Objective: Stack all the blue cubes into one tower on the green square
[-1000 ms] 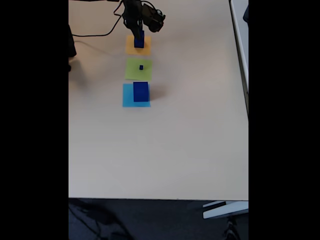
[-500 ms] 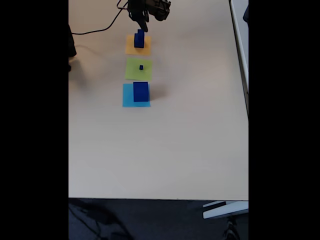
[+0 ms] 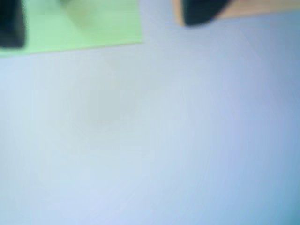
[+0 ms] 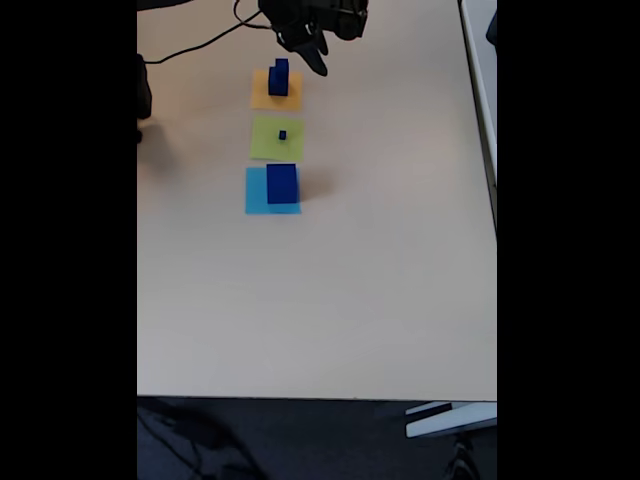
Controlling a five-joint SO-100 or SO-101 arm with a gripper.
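On the beige table in the fixed view, three paper squares run in a line: the orange-yellow square bearing a small stack of blue cubes, the green square with a tiny blue cube, and the light-blue square under the large blue cube. At the far edge the gripper hangs just right of the stack, holding nothing, its jaw gap unclear. Blurred, the wrist view catches a green square corner and dark shapes I cannot identify.

- In the fixed view the gripper now sits higher and further right than a second ago, clear of the blue cubes on the orange square.
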